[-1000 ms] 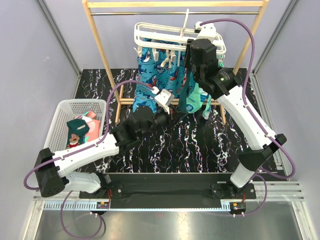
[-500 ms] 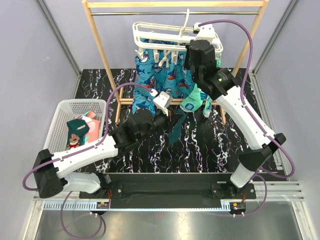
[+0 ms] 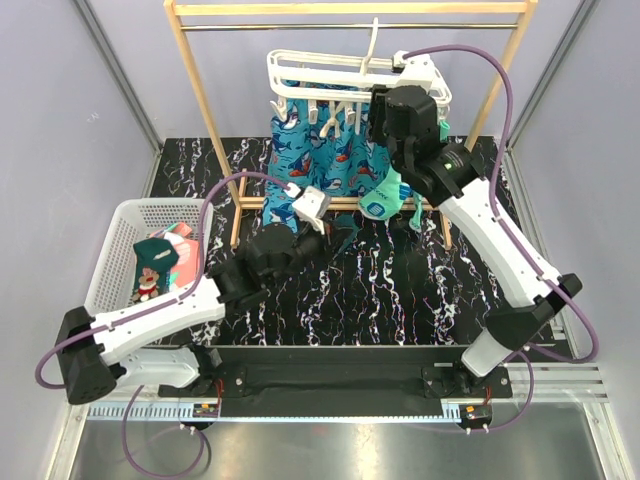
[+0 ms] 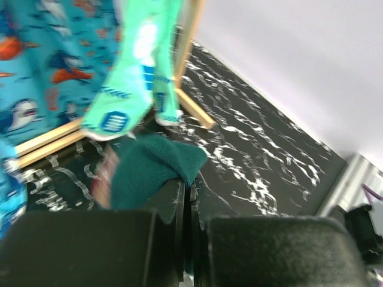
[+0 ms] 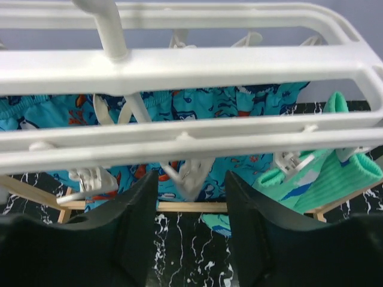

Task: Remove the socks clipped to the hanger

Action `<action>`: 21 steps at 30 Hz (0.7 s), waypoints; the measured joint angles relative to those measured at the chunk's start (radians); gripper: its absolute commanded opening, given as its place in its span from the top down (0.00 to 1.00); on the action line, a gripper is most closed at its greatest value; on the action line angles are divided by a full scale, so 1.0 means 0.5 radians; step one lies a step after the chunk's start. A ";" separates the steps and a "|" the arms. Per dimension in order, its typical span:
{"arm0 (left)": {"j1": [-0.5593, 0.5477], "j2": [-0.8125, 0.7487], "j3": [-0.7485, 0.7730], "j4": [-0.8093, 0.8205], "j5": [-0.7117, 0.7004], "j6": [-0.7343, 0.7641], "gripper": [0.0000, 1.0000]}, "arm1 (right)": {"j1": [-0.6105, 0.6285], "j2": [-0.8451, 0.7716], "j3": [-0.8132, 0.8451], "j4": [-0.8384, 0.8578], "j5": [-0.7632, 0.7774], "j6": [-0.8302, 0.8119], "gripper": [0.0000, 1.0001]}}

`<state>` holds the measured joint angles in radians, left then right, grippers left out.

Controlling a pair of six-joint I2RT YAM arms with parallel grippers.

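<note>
The white hanger (image 3: 340, 72) hangs from the wooden stand's rail. Bright blue shark-print socks (image 3: 315, 150) and a mint-green sock (image 3: 385, 200) are clipped to it. My left gripper (image 3: 322, 235) is shut on a dark teal sock (image 3: 343, 233), which is free of the hanger and held well above the table; the left wrist view shows it bunched at the jaws (image 4: 155, 167). My right gripper (image 5: 191, 200) is open just below the hanger's rails (image 5: 179, 63), with an empty peg (image 5: 192, 176) between its fingers. It is at the hanger's right end in the top view (image 3: 388, 135).
A white mesh basket (image 3: 135, 215) at the left holds a dark teal sock and a coral-pink one. The wooden stand (image 3: 205, 100) rises at the back, with its foot bars on the black marbled table (image 3: 400, 290). Grey walls close both sides.
The dark teal sock has come off the hanger. My left gripper has moved slightly to the left with it. My right gripper stays at the hanger.
</note>
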<state>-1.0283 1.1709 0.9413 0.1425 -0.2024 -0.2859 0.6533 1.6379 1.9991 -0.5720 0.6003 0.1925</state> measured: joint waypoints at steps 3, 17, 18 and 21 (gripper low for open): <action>0.023 -0.118 -0.037 -0.105 -0.122 -0.018 1.00 | 0.000 -0.111 -0.137 -0.018 -0.037 0.007 0.29; 1.257 -0.715 0.047 -1.122 -0.430 -0.185 1.00 | 0.000 -1.048 -1.176 -0.095 -0.324 0.135 0.00; 1.369 -0.715 0.063 -1.189 -0.467 -0.185 1.00 | 0.000 -1.118 -1.231 -0.107 -0.347 0.149 0.00; 1.669 -0.715 0.081 -1.361 -0.496 -0.186 1.00 | 0.000 -1.320 -1.376 -0.130 -0.398 0.181 0.00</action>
<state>-0.1940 0.8135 0.9817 -0.5381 -0.4503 -0.3790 0.6533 0.9779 1.3113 -0.6369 0.4011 0.2829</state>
